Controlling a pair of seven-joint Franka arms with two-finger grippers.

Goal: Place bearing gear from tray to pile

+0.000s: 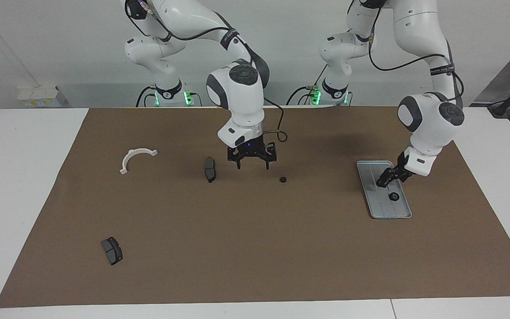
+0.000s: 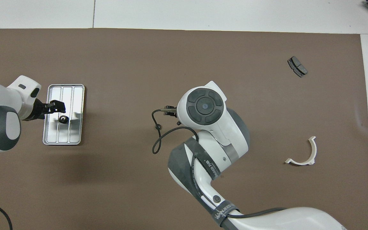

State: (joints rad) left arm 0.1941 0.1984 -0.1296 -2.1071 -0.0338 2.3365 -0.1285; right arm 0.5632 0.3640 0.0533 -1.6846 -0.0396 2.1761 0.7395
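Observation:
The silver tray lies toward the left arm's end of the mat. One black bearing gear shows in it. My left gripper hangs low over the tray's middle, fingers apart; what is under it is hidden. Another bearing gear lies on the mat's middle. My right gripper is open well above the mat, between that gear and a dark brake pad. The pile's white bracket and second brake pad lie scattered toward the right arm's end.
A brown mat covers most of the white table. In the overhead view the right arm covers the brake pad beside it, and its cable loops down over the mat.

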